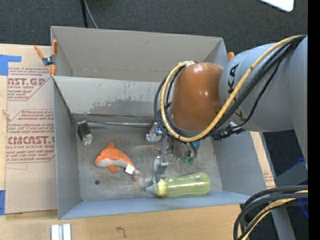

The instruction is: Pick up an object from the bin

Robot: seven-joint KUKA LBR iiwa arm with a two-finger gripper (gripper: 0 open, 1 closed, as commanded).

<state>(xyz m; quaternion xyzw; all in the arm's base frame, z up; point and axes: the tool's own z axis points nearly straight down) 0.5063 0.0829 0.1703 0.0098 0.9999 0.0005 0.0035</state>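
in the camera view the gripper (pixel 161 166) hangs in the bin (pixel 64 134) just above the teat end of one yellow-green baby bottle (pixel 185 185); whether it is apart or together i cannot tell. the bottle lies along the near wall, long axis left to right, teat pointing left. one orange fish toy (pixel 114 159) lies left of it, and one small grey thing (pixel 84 133), perhaps a clip, farther left.

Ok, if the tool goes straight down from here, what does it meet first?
Probably the yellow bottle, near its teat end just under the tool; depth is unclear, so it might touch the bin floor beside it instead.
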